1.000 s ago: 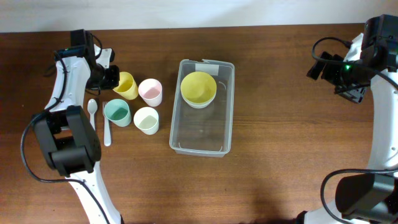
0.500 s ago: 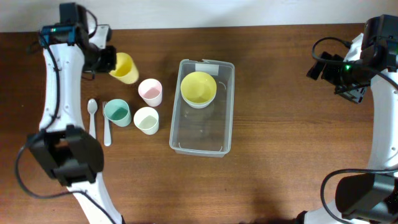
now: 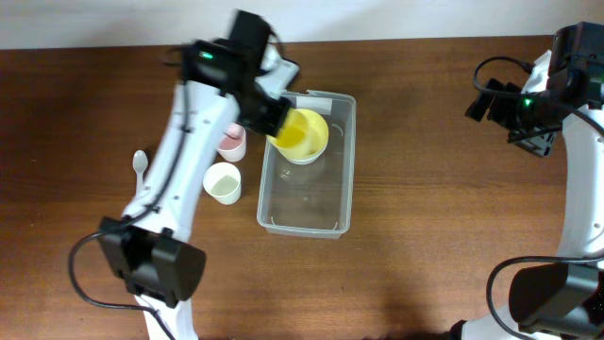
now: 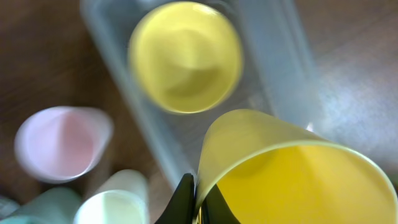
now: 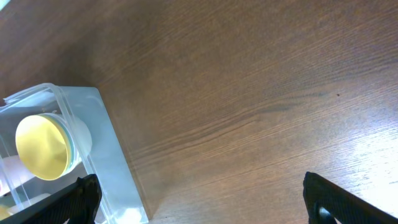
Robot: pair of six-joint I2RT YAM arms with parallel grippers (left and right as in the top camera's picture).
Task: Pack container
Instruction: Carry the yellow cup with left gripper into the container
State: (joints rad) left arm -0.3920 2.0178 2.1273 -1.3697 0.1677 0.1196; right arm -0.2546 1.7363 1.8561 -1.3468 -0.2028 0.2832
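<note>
One clear container (image 3: 307, 203). One yellow bowl (image 3: 317, 126), with a pale rim under it, maybe a second bowl, not possible to tell. Three cups for sure: yellow cup (image 3: 293, 134), pink cup (image 3: 232, 144), pale green cup (image 3: 222, 182). Perhaps a fourth, only a blurred greenish shape (image 4: 43, 208) at the bottom edge of the left wrist view. One white spoon (image 3: 140, 162). Two robot arms: left arm (image 3: 175, 161), right arm (image 3: 583, 189).

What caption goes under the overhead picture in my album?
Left gripper holds a yellow cup over the clear container with its yellow bowl.
</note>
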